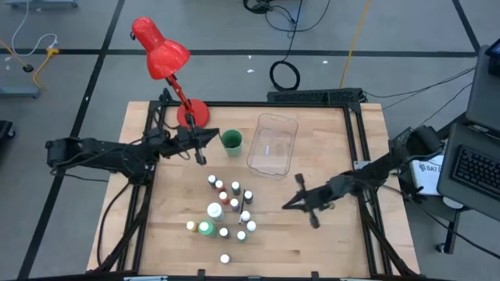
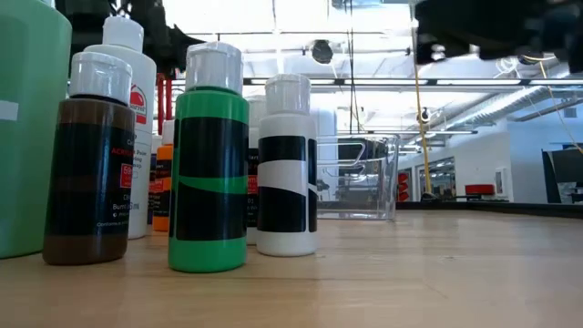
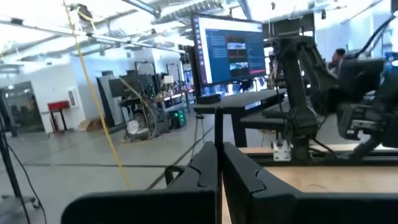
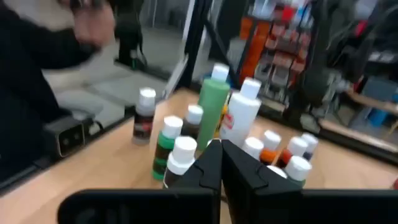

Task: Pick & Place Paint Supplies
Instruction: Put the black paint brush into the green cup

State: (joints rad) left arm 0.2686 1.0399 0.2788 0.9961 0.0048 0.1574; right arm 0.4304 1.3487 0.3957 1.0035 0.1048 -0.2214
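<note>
Wooden table (image 1: 328, 242), paint bottles (image 1: 226, 207) upright, right claw (image 1: 291, 203) pressed together, left claw (image 1: 205, 139) likewise.

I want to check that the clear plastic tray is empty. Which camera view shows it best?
The high view: it looks straight down into the clear plastic tray, which looks empty. The low view shows only its side wall behind the bottles. Neither wrist view shows it.

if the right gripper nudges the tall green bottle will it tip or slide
Probably tip: the tall green bottle stands upright, narrow for its height, on bare wood. Falling, it would likely knock the white bottle and small bottles crowded against it. Its smooth plastic may slip against the shut right gripper.
</note>
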